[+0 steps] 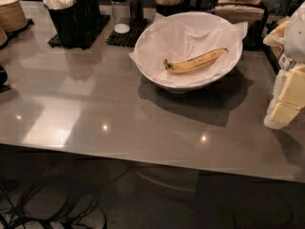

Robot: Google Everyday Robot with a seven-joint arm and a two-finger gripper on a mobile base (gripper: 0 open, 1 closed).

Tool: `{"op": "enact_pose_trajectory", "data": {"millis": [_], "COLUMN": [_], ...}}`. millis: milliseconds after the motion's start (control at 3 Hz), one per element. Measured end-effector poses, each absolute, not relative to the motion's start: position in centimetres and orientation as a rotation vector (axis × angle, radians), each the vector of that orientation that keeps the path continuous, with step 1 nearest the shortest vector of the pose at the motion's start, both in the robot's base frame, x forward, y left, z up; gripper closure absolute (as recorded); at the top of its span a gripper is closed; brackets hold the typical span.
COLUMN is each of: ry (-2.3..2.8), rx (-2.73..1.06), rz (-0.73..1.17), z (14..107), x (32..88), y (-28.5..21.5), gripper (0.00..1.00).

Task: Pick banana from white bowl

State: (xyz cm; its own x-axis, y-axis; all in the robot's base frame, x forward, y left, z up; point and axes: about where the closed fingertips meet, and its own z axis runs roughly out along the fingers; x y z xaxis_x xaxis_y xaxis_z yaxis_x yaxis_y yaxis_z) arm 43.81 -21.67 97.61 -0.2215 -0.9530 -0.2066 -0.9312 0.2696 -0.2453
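Your gripper [287,99] sits at the right edge over the table [119,113], beside the bowl [190,85] and not touching it; it is fully open. The banana [195,61] lies on the paper [162,37] inside the bowl

Looking down at a slant across the table [95,109] from above its near edge, fairly close, facing the bowl [190,85] at upper centre, gripper [286,104] at the right edge.

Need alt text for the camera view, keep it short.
A yellow banana lies in a paper-lined white bowl on a grey table. The gripper is at the right edge, apart from the bowl. Black holders stand back left.
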Motion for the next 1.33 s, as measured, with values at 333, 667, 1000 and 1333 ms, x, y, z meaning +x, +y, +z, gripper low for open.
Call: {"op": "enact_pose_trajectory", "data": {"millis": [333,667,1000,1333], "ry": [2.232,2.157,1.985,1.815], "rx": [-1.725,-1.766,-1.859,-1.953], "rz": [-0.098,-0.106,-0.023,0.092], "z": [97.6,97.6,97.5,97.3], "x": [43.8,46.3,51.3,56.2], "y": [-21.7,-21.2,-19.6,-16.6], "gripper": [0.00,0.00,0.00,0.00]}}
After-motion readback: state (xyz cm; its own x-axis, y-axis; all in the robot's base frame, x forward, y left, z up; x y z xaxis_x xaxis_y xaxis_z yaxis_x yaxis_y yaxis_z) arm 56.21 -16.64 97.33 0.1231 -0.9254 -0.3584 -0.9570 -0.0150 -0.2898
